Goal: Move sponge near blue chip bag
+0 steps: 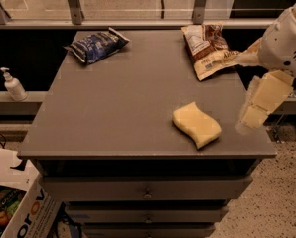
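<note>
The pale yellow sponge (pixel 196 124) lies flat on the grey table (pixel 118 103), near its front right corner. The blue chip bag (pixel 95 45) lies at the table's far left corner. My gripper (pixel 255 110) hangs over the table's right edge, to the right of the sponge and a little above it, not touching it. Its pale yellow blocky fingers (pixel 267 95) point down and to the left. It holds nothing that I can see.
A tan, brown and white bag (pixel 207 49) lies at the far right of the table. A soap dispenser (pixel 12 84) stands on a ledge to the left. A cardboard box (pixel 19 207) sits on the floor at the lower left. Drawers are below the table top.
</note>
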You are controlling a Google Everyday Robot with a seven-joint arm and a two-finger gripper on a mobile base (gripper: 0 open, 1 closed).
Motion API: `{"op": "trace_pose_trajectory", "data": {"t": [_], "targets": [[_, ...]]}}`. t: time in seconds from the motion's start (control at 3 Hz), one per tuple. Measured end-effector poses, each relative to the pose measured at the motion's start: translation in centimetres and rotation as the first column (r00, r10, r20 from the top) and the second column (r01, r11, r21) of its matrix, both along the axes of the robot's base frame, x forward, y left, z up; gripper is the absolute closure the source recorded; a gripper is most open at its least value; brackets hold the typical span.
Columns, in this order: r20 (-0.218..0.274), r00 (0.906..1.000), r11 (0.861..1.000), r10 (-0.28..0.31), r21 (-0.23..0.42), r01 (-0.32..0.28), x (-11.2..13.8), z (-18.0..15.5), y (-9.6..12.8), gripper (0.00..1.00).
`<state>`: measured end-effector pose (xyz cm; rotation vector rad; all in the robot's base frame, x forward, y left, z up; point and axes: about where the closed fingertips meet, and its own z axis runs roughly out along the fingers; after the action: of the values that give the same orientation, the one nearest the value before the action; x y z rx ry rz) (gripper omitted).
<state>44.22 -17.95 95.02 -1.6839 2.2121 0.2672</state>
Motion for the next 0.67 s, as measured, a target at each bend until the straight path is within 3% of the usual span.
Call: {"op": "trace_pose_trajectory", "data": {"t": [0.33,0.67], "targets": [[-0.057,0.9979,0.991,0.028,0.135,-0.02,0.1,-1.9,3.1,0.0],[-0.058,0.9967,0.974,0.056,0.222,-0.042,0.2,-3.6,5.3,0.0]]}}
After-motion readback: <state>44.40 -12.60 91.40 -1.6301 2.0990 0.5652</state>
